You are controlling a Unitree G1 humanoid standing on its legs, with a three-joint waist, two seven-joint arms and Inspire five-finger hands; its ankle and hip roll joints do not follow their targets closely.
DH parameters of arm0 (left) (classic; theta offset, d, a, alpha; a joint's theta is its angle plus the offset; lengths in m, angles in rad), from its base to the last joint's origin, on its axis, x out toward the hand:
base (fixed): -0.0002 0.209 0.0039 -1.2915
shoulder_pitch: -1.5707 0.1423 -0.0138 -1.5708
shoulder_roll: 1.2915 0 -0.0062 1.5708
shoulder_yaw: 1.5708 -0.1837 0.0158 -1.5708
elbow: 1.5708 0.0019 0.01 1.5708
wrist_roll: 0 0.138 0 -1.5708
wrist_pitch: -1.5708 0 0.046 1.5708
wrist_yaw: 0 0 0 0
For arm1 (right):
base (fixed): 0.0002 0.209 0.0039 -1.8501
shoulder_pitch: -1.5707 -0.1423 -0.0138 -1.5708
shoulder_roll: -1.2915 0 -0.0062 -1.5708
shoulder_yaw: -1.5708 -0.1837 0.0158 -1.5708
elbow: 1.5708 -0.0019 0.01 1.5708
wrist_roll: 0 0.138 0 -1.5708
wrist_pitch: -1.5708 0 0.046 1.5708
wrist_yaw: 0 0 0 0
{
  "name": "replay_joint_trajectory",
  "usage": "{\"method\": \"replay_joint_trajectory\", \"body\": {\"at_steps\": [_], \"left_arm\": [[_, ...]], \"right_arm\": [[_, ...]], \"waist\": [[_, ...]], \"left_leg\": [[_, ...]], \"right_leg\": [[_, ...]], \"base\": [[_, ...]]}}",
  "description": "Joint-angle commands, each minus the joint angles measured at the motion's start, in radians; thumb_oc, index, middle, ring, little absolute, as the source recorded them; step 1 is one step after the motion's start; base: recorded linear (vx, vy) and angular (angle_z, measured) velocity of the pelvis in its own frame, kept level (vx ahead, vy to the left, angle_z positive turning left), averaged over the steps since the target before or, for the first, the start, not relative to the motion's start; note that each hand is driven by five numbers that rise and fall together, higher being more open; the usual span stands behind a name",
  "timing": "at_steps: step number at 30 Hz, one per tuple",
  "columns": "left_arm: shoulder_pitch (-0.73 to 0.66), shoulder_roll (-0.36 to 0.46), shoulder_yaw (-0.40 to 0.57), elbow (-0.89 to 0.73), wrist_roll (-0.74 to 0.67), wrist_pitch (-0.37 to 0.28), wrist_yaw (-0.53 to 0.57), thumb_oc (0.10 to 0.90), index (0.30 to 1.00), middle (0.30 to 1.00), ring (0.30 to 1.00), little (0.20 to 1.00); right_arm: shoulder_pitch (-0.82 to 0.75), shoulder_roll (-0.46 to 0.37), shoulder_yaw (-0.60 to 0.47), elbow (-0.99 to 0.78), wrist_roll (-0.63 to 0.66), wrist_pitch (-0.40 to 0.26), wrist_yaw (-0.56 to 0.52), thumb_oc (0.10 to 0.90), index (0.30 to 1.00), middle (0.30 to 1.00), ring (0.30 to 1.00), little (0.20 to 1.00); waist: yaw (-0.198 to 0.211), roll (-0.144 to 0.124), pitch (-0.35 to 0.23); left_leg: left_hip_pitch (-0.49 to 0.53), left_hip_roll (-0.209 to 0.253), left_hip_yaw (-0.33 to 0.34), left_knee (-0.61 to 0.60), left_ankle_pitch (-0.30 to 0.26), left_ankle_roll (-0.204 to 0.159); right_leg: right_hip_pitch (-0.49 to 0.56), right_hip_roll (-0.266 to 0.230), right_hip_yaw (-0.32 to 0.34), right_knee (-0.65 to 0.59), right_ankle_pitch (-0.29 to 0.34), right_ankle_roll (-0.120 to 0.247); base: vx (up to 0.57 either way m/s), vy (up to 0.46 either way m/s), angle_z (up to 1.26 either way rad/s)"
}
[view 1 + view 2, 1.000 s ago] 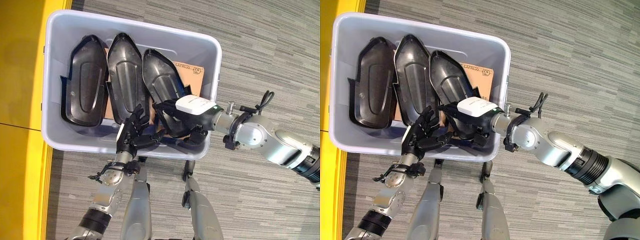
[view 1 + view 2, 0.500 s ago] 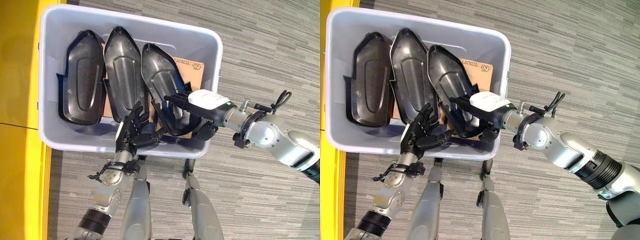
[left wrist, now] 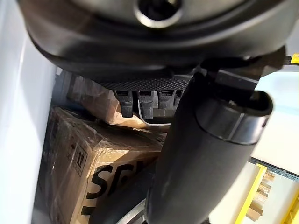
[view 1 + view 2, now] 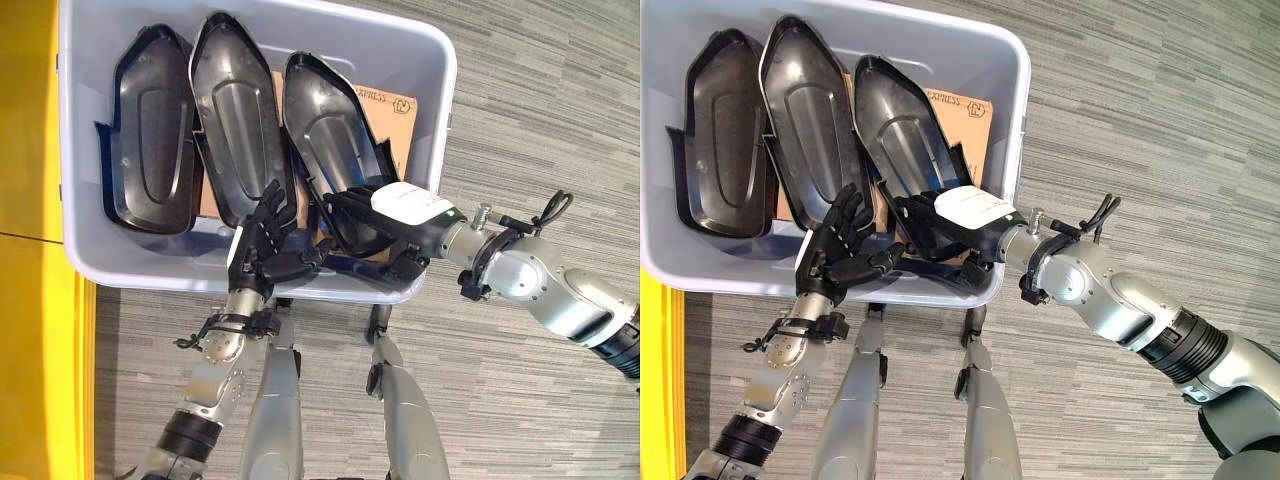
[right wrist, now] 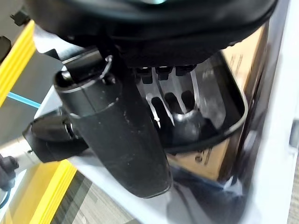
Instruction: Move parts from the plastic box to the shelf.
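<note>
Parts: three black moulded shells stand side by side in the plastic box point(image 4: 440, 120), leaning on cardboard boxes point(image 4: 385, 110) behind them. The one nearest the robot's right, the right-hand shell point(image 4: 325, 135), is the one the right hand is at; the middle shell point(image 4: 235, 125) and the left-hand shell point(image 4: 150, 130) are untouched.
Handling: judged from their look, the shells are thin, stiff, glossy plastic, light but long and awkward, and likely slippery on the smooth dished face. They should flex a little rather than crack.
Where to hold: the raised rim at the wide lower end gives the best purchase, with fingers inside the dish and thumb outside; a second hand under the edge would stop it swinging.
Right hand: the right hand point(image 4: 385, 225) reaches over the box's near wall into the lower end of the right-hand shell. In the right wrist view its fingers point(image 5: 161, 100) lie inside the dish with the thumb point(image 5: 117, 135) outside the rim, so it appears to be still open around that rim, though contact is hard to confirm.
Left hand: the left hand point(image 4: 262, 250) sits at the box's near wall just beside the right hand, fingers spread and relaxed, thumb pointing toward the shell's lower edge, gripping nothing.
</note>
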Motion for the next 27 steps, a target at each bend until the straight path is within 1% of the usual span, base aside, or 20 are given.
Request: {"method": "replay_joint_trajectory", "body": {"at_steps": [1,7,11,12,21,27], "left_arm": [[0.123,0.027,0.057,0.119,0.002,0.055,0.054,0.900,1.000,1.000,1.000,1.000],[0.119,0.026,0.058,0.104,-0.001,0.048,0.069,0.900,1.000,1.000,1.000,1.000],[0.124,0.024,0.065,0.091,0.002,0.047,0.075,0.900,1.000,1.000,1.000,1.000],[0.124,0.024,0.065,0.091,0.002,0.047,0.075,0.900,1.000,1.000,1.000,1.000],[0.130,0.022,0.069,0.061,0.001,0.036,0.089,0.900,1.000,1.000,1.000,1.000],[0.127,0.018,0.065,0.060,0.007,0.038,0.092,0.900,1.000,1.000,1.000,1.000]], "right_arm": [[-0.081,-0.031,-0.052,-0.057,-0.032,-0.046,-0.033,0.900,1.000,1.000,1.000,1.000],[-0.060,-0.001,-0.065,0.006,-0.090,-0.030,-0.053,0.900,1.000,1.000,1.000,1.000],[-0.026,0.001,-0.102,0.059,-0.198,-0.010,-0.071,0.900,1.000,1.000,1.000,1.000],[-0.026,0.001,-0.103,0.059,-0.199,-0.011,-0.071,0.900,1.000,1.000,1.000,1.000],[-0.026,0.022,-0.173,0.177,-0.347,0.030,-0.137,0.900,1.000,1.000,1.000,1.000],[-0.013,0.049,-0.169,0.249,-0.437,0.053,-0.133,0.900,1.000,1.000,1.000,1.000]], "waist": [[-0.007,-0.045,0.020],[-0.007,-0.040,0.020],[-0.010,-0.030,0.020],[-0.010,-0.030,0.020],[-0.007,-0.004,0.020],[-0.004,0.013,0.020]], "left_leg": [[0.026,0.015,0.026,0.095,-0.135,0.017],[-0.012,0.007,0.019,0.117,-0.144,0.023],[-0.053,0.002,0.013,0.140,-0.151,0.028],[-0.054,0.001,0.013,0.141,-0.151,0.028],[-0.103,-0.009,0.006,0.157,-0.153,0.032],[-0.129,-0.017,-0.001,0.168,-0.154,0.035]], "right_leg": [[0.030,-0.043,0.040,-0.027,0.093,-0.015],[-0.001,-0.041,0.042,-0.007,0.086,-0.018],[-0.041,-0.039,0.042,0.019,0.078,-0.022],[-0.042,-0.039,0.042,0.020,0.078,-0.022],[-0.093,-0.039,0.048,0.053,0.067,-0.023],[-0.126,-0.037,0.049,0.075,0.057,-0.025]], "base": [[0.00,0.000,0.00],[0.00,0.001,0.01],[0.00,0.002,0.01],[-0.01,0.010,0.04],[-0.01,0.007,0.03],[-0.01,0.004,0.07]]}}
